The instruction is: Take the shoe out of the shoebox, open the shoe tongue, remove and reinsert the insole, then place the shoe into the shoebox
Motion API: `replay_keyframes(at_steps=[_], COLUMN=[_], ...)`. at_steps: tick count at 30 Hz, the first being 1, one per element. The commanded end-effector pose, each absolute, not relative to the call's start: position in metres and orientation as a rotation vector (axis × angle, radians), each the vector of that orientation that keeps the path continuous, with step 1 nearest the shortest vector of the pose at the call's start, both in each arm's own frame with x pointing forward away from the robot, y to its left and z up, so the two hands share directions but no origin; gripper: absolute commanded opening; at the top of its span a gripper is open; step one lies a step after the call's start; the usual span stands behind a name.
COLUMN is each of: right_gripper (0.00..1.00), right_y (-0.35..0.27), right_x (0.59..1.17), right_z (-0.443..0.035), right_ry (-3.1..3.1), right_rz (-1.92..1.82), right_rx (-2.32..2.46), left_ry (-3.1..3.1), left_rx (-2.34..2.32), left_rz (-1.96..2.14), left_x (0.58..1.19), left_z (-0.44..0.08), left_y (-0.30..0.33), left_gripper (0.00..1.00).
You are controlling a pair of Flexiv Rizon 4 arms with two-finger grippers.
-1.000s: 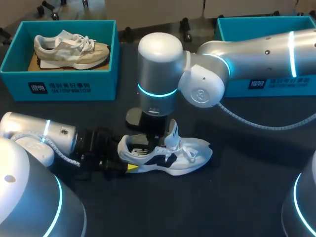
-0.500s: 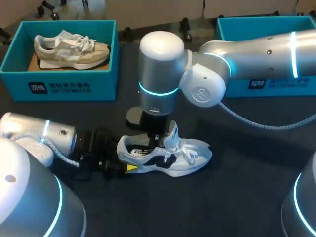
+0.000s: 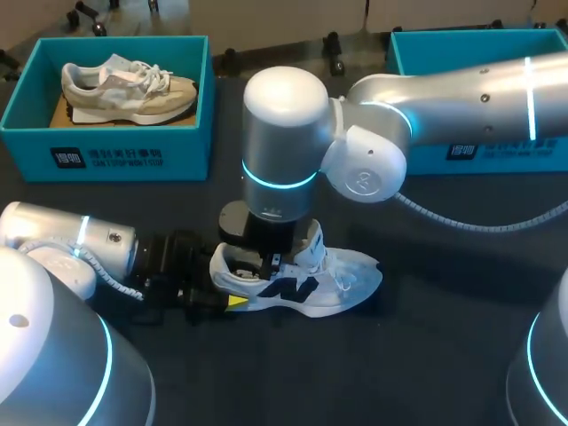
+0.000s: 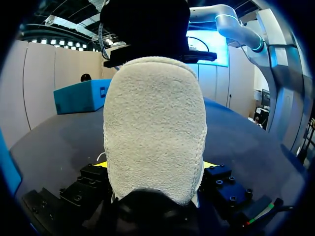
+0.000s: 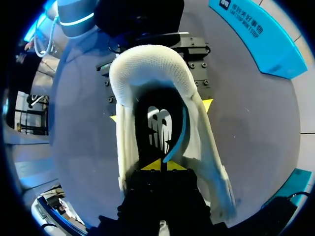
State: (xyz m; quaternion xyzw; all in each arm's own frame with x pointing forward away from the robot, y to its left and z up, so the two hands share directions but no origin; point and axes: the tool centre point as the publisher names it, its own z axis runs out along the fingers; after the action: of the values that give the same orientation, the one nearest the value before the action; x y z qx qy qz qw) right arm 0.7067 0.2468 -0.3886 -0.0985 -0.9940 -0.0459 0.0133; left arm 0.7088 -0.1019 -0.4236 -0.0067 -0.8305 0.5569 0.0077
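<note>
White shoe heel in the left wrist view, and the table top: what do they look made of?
On the white shoe, the heel looks like matte, nubby textile, terry or fleece-like: fine loops cover it. The table top looks like a dark matte cloth or mat, showing no sharp glare; I cannot tell which.

Dark table (image 3: 444, 355) with a white shoe (image 3: 342, 282) mid-front, teal shoebox (image 3: 106, 155) rear left, second shoebox (image 3: 506, 153) rear right

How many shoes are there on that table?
2. A beige shoe lies in the teal box at far left; a white shoe lies on the table near the middle. The right box is mostly hidden, so it may hold another.
</note>
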Motion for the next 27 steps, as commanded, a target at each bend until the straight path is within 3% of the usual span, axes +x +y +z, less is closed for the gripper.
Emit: replay_keyframes(at_steps=[1, 27], right_gripper=[0.0, 0.0], right_y=[0.246, 0.213], right_x=[0.701, 0.72], right_z=[-0.377, -0.316], right_ry=[-3.118, -3.129], right_rz=[-0.129, -0.271], right_rx=[-0.317, -0.399], left_ry=[-2.599, -2.599], left_rx=[-0.019, -0.019], left_rz=[1.735, 1.735], left_x=[0.711, 0.711], left_z=[-0.427, -0.427], left_y=[-0.105, -0.105], left_gripper=[0.0, 0.0])
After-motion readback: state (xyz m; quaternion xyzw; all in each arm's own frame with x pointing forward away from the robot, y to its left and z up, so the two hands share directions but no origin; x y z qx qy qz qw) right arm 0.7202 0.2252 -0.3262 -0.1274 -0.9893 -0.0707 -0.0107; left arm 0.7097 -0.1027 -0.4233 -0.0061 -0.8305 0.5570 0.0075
